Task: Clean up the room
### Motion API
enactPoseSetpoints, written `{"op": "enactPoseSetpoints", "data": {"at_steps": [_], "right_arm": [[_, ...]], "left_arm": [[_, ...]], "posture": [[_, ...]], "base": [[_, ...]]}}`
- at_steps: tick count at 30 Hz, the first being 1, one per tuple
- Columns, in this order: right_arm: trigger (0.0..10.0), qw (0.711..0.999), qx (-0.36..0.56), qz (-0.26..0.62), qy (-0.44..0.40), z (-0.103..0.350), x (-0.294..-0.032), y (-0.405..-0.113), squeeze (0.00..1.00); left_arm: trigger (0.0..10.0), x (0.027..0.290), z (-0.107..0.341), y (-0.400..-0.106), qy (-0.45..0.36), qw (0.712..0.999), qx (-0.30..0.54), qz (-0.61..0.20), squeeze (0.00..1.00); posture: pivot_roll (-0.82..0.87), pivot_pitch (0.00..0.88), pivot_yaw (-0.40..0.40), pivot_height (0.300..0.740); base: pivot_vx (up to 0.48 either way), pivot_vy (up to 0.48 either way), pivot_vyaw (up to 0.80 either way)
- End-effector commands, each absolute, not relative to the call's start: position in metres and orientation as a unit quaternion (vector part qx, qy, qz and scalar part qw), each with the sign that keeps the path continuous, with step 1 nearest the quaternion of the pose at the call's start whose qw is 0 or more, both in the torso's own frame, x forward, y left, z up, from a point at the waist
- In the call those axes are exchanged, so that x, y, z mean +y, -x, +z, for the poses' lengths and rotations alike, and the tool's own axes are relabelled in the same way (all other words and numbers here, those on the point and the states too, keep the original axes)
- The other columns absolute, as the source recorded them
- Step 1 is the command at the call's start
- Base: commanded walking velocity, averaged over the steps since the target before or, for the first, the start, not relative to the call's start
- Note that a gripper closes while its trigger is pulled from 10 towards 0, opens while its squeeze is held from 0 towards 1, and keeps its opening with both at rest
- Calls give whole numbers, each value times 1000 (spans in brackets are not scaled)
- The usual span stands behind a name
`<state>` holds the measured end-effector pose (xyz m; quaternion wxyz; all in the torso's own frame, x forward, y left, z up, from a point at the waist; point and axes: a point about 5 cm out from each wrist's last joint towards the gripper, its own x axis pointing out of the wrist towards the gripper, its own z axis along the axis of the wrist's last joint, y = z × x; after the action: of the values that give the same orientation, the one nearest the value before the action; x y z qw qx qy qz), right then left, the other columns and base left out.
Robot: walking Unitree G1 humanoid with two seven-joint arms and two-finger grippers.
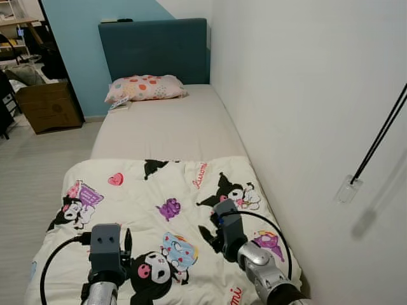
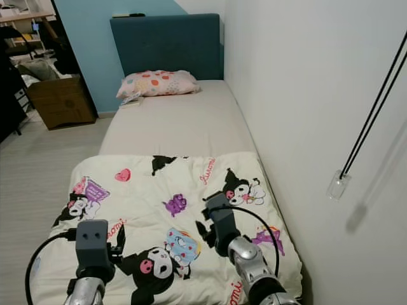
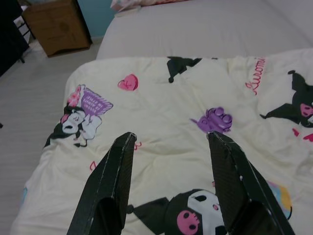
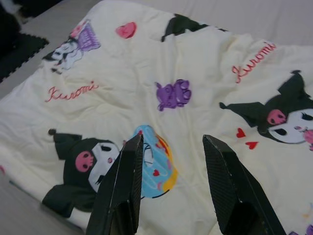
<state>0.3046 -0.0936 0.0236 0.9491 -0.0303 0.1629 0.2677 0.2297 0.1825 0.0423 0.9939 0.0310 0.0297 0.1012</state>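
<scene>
While blanket point(image 1: 159, 210) lies spread, end effectors above

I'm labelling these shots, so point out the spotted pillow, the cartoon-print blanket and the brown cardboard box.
Pink spotted pillow point(image 1: 146, 88): left eye view, middle of its top face.
Cream cartoon-print blanket point(image 1: 143, 187): left eye view, plain patch near its upper middle.
Brown cardboard box point(image 1: 49, 107): left eye view, its front side.

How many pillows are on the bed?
1. The pillow, pink with coloured spots, lies at the head of the bed, against the blue headboard. The cartoon blanket covers the foot end, so another could be hidden under it.
</scene>
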Motion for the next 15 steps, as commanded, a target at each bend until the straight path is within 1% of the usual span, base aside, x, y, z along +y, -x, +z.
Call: {"op": "enactPoseSetpoints", "data": {"at_steps": [1, 5, 7, 15], "right_arm": [[10000, 951, 173, 256, 17, 22, -95, -306, 0], [10000, 952, 174, 252, 13, 22, -95, -306, 0], [10000, 952, 175, 251, 11, 22, -95, -305, 0], [10000, 952, 176, 251, 6, 21, -94, -305, 0]], "left_arm": [[10000, 186, 42, -228, -35, 994, 33, 100, 0], [10000, 185, 43, -227, -35, 994, 32, 99, 0], [10000, 185, 43, -227, -35, 994, 31, 98, 0], [10000, 185, 45, -226, -35, 994, 29, 95, 0]], "posture": [[-66, 0, -12, 740], [-65, 0, -11, 740], [-65, 0, -9, 740], [-61, 0, -7, 740]], "base": [[0, 0, 0], [0, 300, 0], [0, 409, 0], [0, 480, 0]]}}
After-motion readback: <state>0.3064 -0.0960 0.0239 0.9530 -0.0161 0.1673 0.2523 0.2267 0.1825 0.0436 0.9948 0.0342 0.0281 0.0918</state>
